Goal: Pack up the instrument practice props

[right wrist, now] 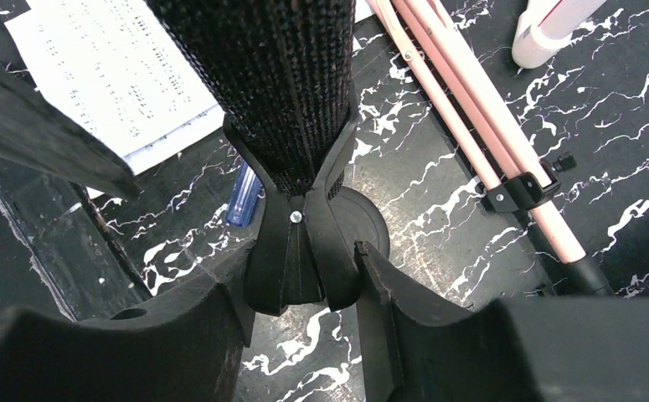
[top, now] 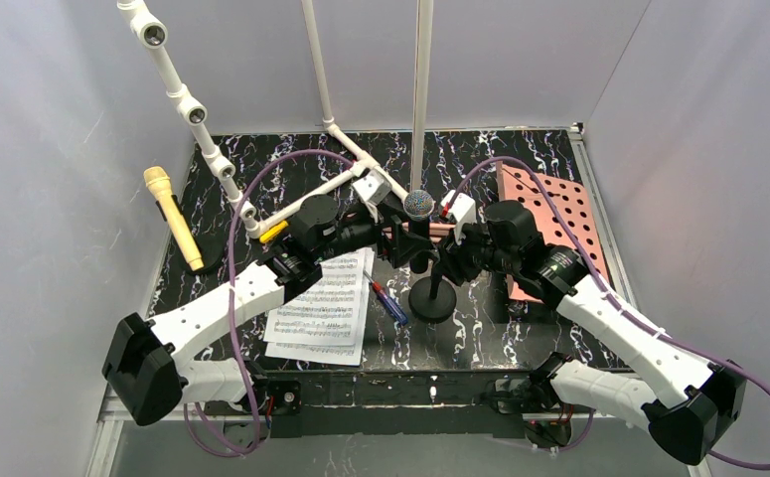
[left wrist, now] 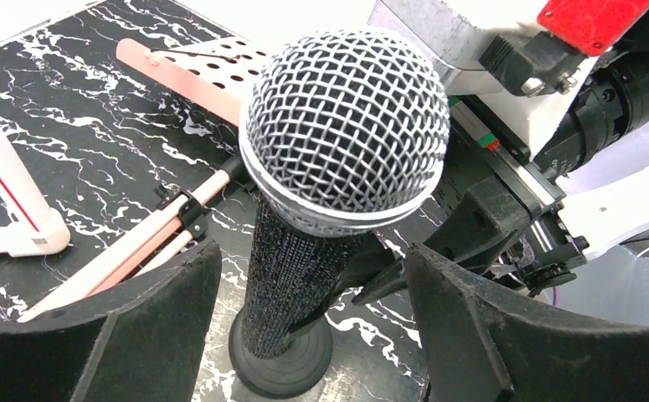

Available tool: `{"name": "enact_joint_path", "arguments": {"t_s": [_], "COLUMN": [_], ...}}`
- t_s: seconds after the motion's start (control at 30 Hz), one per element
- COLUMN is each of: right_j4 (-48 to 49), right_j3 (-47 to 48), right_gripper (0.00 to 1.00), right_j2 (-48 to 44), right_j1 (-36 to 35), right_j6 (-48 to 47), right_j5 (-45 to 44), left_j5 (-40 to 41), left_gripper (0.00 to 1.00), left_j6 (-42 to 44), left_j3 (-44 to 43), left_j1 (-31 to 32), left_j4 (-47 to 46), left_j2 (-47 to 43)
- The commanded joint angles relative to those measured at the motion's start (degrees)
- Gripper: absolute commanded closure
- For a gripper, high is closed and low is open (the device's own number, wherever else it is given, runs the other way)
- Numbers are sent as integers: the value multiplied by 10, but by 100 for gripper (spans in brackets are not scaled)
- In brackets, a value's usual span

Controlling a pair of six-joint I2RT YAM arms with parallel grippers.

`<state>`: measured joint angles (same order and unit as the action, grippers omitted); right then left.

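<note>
The black grey-headed microphone (left wrist: 346, 138) stands upright near the middle of the table (top: 520, 328), seated in the clip (right wrist: 300, 251) of a mic pole (top: 431, 270) whose round base (left wrist: 280, 368) rests flat just beside the sheet-music pages (top: 323, 303) and a blue screwdriver (right wrist: 244, 194). The left gripper (left wrist: 312, 276) is released: its jaws stand wide on either side of the microphone's dark body below the mesh head, with clear space on both sides. The right gripper (right wrist: 304, 268) sits lower, with its fingers (right wrist: 212, 318) flanking the clip so closely that no gap shows, and the wrist view cannot settle whether they actually clamp it. The likely step is pulling the microphone out of its holder. The main hazard is a weak or off-centre hold below, since a tight clip would then carry the whole pole upward with the microphone, or tip it onto the pages or the copper tripod legs (right wrist: 471, 126) lying nearby. A left grip taken too high on the tapering body could slide toward the head. The two grippers also work very near each other, so a slanted pull could knock them together. The yellow microphone (top: 174, 219) and the pink perforated board (top: 557, 209) lie well apart at opposite sides, not yet packed.
</note>
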<state>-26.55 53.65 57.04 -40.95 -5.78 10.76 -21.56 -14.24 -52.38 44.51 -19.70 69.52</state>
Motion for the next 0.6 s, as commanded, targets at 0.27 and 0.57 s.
{"name": "enact_joint_path", "arguments": {"t_s": [0.27,0.57], "right_j4": [59,65], "right_j3": [-12,-16], "right_gripper": [49,42], "right_j2": [-22,-31], "right_j1": [-1,-1], "right_j6": [14,-26], "right_j5": [20,22], "left_j5": [16,-16], "left_gripper": [30,69], "left_j6": [37,43], "left_j3": [28,30], "left_j1": [13,14], "left_j4": [-148,-156], "left_j2": [51,51]}}
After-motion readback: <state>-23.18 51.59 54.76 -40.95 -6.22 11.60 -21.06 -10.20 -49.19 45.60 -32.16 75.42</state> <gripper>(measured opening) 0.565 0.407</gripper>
